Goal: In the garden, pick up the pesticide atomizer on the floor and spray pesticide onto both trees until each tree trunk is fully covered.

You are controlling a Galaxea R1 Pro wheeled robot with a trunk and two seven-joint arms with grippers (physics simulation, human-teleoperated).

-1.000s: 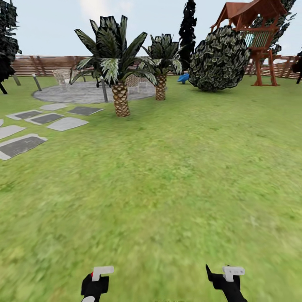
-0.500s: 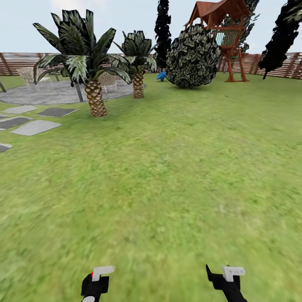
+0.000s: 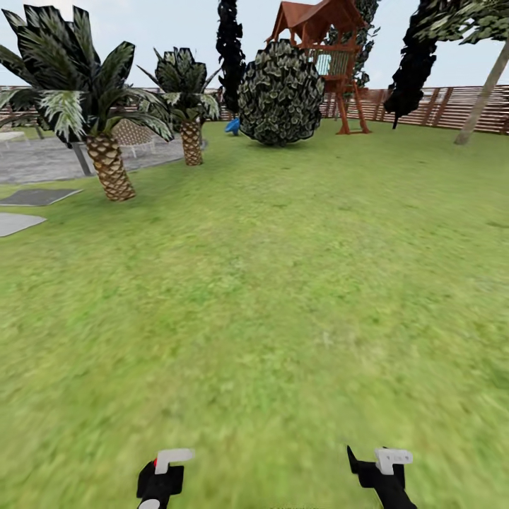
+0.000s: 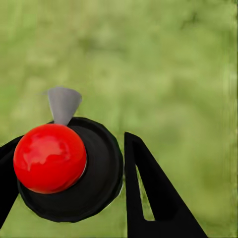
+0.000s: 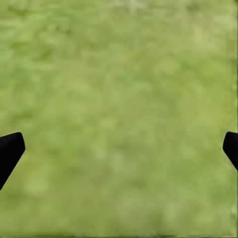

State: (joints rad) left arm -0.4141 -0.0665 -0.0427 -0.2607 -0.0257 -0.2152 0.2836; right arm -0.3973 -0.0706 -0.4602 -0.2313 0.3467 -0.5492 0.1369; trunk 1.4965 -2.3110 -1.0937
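My left gripper (image 3: 164, 470) hangs low over the grass at the bottom edge of the head view. In the left wrist view its black fingers (image 4: 148, 198) are shut on the pesticide atomizer (image 4: 94, 173), a dark round bottle with a red cap and a small grey nozzle. My right gripper (image 3: 378, 463) is low at the bottom right and stands open; its fingertips (image 5: 10, 151) sit far apart over bare grass. A tall tree with a bare grey-brown leaning trunk (image 3: 484, 95) stands far off at the right by the fence (image 3: 452, 106).
Two palm-like plants (image 3: 106, 152) stand at the far left beside grey paving stones (image 3: 35, 196). A round dark bush (image 3: 281, 95), a red-brown play tower (image 3: 332, 56) and dark columnar trees (image 3: 227, 49) line the back. Open lawn (image 3: 283, 283) lies ahead.
The whole view has swung to the right, so the palms, bush and play tower have slid left and the far-right trunk has come into view. Both grippers keep their pose.
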